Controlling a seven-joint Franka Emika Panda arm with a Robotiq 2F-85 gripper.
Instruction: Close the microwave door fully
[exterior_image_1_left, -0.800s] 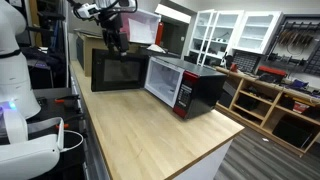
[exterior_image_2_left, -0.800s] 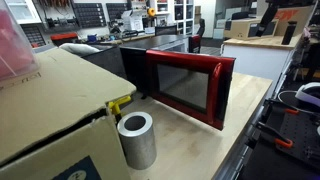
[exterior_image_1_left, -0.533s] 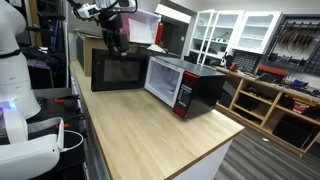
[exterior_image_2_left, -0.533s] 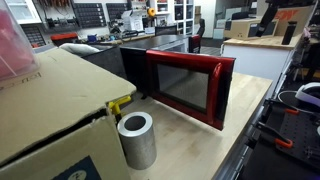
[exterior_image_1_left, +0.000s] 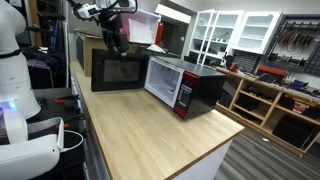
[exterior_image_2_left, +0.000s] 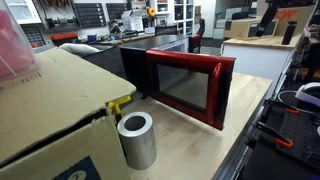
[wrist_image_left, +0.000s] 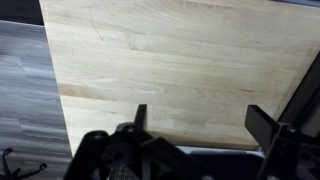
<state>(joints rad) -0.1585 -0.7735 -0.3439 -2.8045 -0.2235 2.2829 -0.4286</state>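
The microwave stands on a wooden countertop, with a black top and red front. Its door is swung wide open; the black inner face shows here. In an exterior view the door's red-framed outer face with dark glass faces the camera, the black microwave body behind it. My gripper hangs over the counter, off to the door's inner side. In the wrist view the gripper is open and empty over the bare wood, with a dark edge below the fingers.
A brown cardboard box and a grey cylinder stand close to the camera. A white robot body stands beside the counter. White cabinets and wooden shelving lie beyond the counter's edge.
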